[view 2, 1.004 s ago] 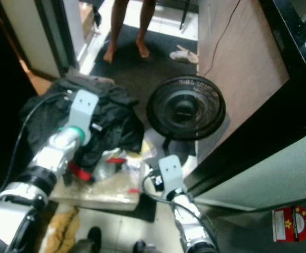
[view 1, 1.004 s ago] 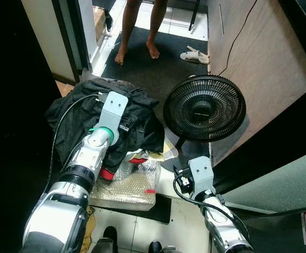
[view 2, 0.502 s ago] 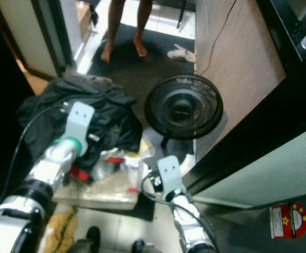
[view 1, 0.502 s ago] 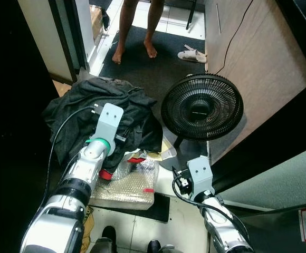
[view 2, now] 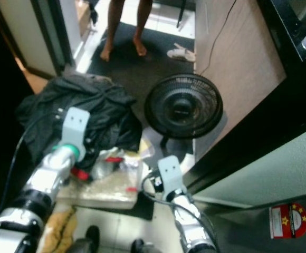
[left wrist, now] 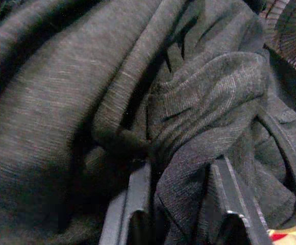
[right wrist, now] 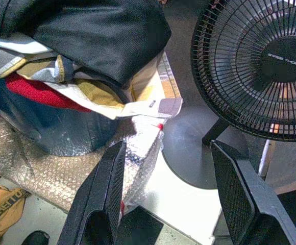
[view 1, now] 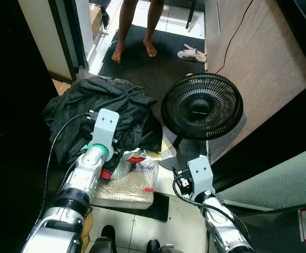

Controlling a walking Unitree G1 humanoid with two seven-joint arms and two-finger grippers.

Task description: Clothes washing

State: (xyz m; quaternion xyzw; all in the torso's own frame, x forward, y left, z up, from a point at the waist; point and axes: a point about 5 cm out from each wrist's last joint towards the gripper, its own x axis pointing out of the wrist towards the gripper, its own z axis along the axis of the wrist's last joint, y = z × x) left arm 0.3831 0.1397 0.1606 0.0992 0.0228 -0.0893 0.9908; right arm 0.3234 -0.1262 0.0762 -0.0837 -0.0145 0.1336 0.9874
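Between left hand (left wrist: 181, 204) fingers: dark clothes (left wrist: 138, 92).

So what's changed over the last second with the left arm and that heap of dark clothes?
The left end effector has moved down, lower into the heap of dark grey clothes, with a fold of cloth between its fingers. The right end effector stays open, low beside the black round floor fan. The heap itself looks unchanged.

Dark grey clothes (view 1: 97, 103) — black fan (view 1: 202, 107), red garment (right wrist: 41, 92) (yellow-white cloth (right wrist: 102, 97) over it).
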